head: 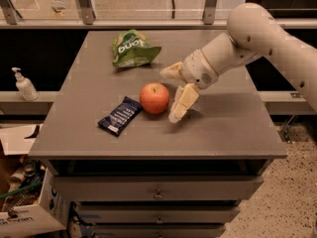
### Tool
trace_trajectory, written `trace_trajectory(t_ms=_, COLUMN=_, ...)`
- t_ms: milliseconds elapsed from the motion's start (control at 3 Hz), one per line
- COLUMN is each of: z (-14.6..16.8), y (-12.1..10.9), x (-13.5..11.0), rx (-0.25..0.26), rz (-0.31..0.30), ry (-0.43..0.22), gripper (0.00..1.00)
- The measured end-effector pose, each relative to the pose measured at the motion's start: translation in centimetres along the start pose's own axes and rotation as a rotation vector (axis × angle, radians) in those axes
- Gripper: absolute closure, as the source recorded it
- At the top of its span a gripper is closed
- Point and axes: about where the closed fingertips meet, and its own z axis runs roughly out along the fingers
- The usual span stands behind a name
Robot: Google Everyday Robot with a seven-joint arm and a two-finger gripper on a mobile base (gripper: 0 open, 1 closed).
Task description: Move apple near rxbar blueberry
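The red-orange apple (154, 98) rests on the grey table (218, 128) near its middle. The rxbar blueberry (120, 115), a dark navy bar with white lettering, lies just left of the apple, its upper end almost touching it. My gripper (172, 94) is just right of the apple, open, with cream fingers (180, 103) spread apart. One finger points down toward the table and the other sits behind the apple's right side. The apple is free of the fingers.
A green chip bag (131, 48) lies at the back left of the table. A white pump bottle (23, 85) stands on a ledge to the left. Drawers sit below the table front. Boxes lie on the floor at lower left.
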Motion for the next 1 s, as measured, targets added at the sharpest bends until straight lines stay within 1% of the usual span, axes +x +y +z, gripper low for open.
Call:
trace_trajectory(t_ms=333, z=-3.2, y=-1.3, x=0.4, rx=0.058, rz=0.016, ry=-0.039, gripper=0.00)
trace_trajectory(t_ms=667, z=-9.8, y=-2.2, x=2.0, rx=0.145, rz=0.024, ry=-0.106, gripper=0.00)
trace_trajectory(t_ms=1000, z=-10.2, y=-2.3, x=1.9, rx=0.153, rz=0.021, ry=-0.110, gripper=0.00)
